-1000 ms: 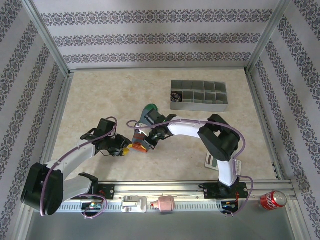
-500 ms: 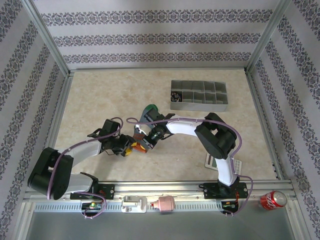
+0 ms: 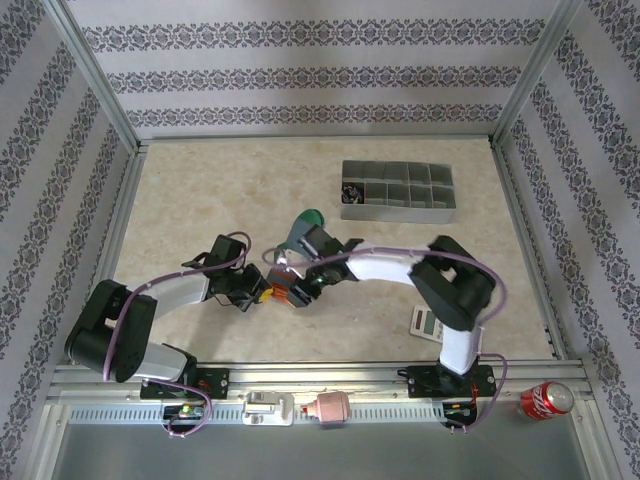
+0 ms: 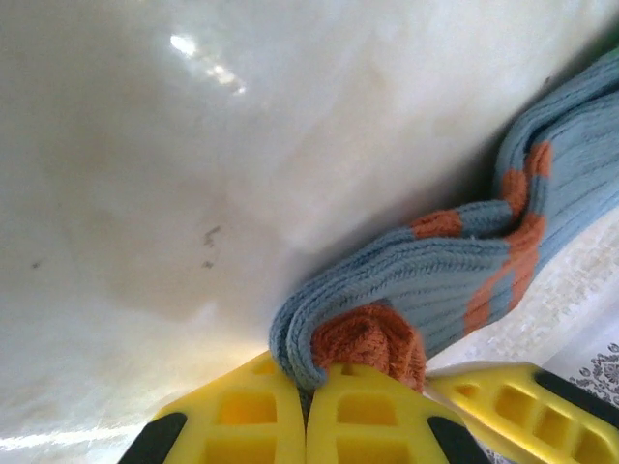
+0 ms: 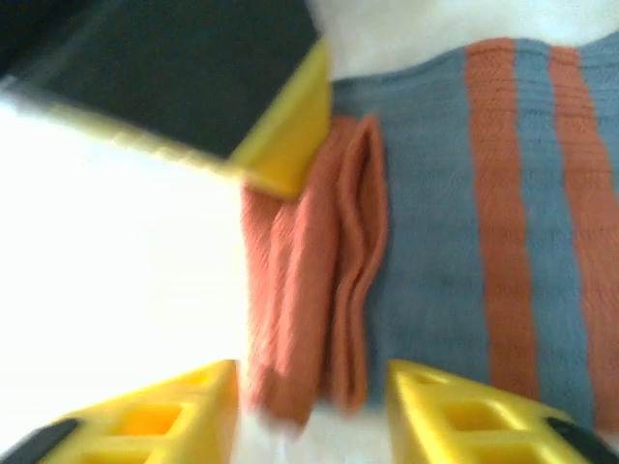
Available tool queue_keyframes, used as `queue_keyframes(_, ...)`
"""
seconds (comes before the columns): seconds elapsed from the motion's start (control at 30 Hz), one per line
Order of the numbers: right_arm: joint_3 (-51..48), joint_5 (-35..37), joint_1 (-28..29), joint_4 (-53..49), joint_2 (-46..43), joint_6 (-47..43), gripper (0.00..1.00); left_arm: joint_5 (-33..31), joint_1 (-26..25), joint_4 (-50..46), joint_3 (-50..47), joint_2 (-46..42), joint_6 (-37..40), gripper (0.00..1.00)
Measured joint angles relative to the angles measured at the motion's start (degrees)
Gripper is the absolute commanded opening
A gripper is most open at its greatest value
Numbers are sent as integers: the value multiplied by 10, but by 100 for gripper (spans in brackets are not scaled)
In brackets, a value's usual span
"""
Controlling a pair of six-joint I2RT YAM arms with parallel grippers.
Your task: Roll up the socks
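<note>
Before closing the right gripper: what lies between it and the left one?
The sock's orange cuff, in the right wrist view: left gripper pinches it, right gripper's open fingers straddle it.

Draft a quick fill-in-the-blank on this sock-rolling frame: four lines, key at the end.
The left fingers are shut on the sock's ____ cuff.
The right fingers are ____ (open or shut), with the folded cuff between them.
In the top view, the sock's toe is ____.
The calculator lies by the ____ arm's base.
Missing words: orange; open; green; right.
</note>
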Motion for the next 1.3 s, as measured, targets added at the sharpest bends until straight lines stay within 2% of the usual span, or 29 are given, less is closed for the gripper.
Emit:
queue_keyframes(0.1, -79, 79, 50, 51, -95, -55, 66, -3, 0, -20, -4, -13, -13, 0)
queue_keyframes(0.2, -98, 161, 108, 86, -125, -110, 66, 5, 2, -33, -8, -21, -28, 0)
queue_keyframes(0.37, -107, 306, 185, 140, -101, -197, 66, 21, 6, -55, -3, -19, -32, 0)
queue_keyframes(0.53, -92, 406, 214, 173, -25, -263, 65, 34, 11, -72, 9, -5, -28, 0)
queue_keyframes(0.63, -73, 431, 219, 177, -4, -288, 57, 38, 13, -78, 13, -1, -26, 0)
queue_keyframes(0.7, -50, 449, 217, 187, 19, -294, 38, 40, 13, -84, 17, 2, -23, 0)
queue_keyframes(0.8, -28, 460, 210, 186, 51, -293, 16, 39, 15, -91, 22, 3, -19, 0)
queue_keyframes(0.93, -22, 449, 203, 177, 57, -272, 0, 36, 21, -98, 26, 1, -17, 1)
queue_keyframes(1.1, -22, 378, 178, 151, 41, -229, 0, 35, 25, -109, 27, -16, -20, 38)
queue_keyframes(1.2, -20, 316, 152, 124, 29, -201, 0, 35, 34, -118, 27, -30, -30, 51)
queue_keyframes(1.3, -8, 255, 128, 98, 28, -173, 0, 33, 46, -120, 28, -47, -40, 56)
